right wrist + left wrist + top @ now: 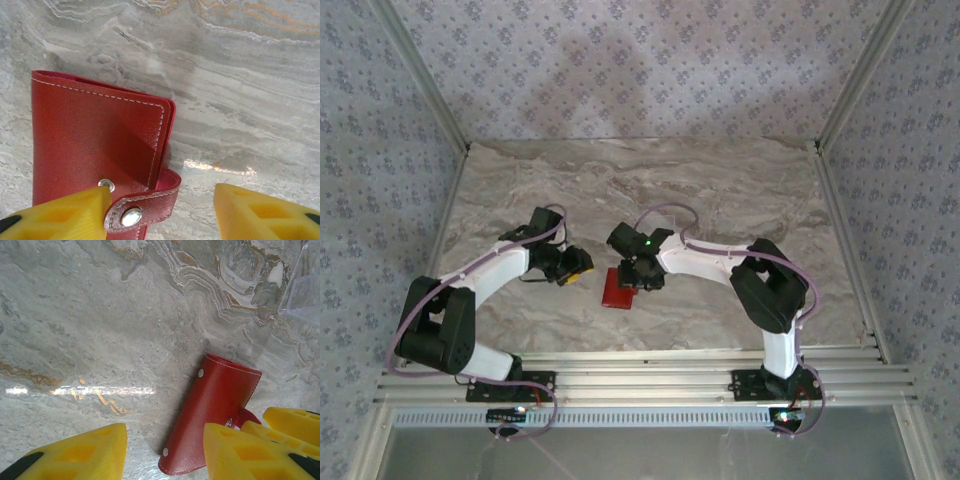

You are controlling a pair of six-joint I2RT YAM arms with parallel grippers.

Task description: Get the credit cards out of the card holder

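Right wrist, card holder [95, 140] partly between right gripper [162, 200] jaws

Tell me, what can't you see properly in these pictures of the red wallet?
1. What is inside the card holder: right wrist view, its folded red cover hides it.
2. The card holder's near end: right wrist view, cut off by the bottom edge.
3. The clear tray: left wrist view, cut off by the right edge.
4. The card holder's details: top view, too small, and partly under the right gripper.
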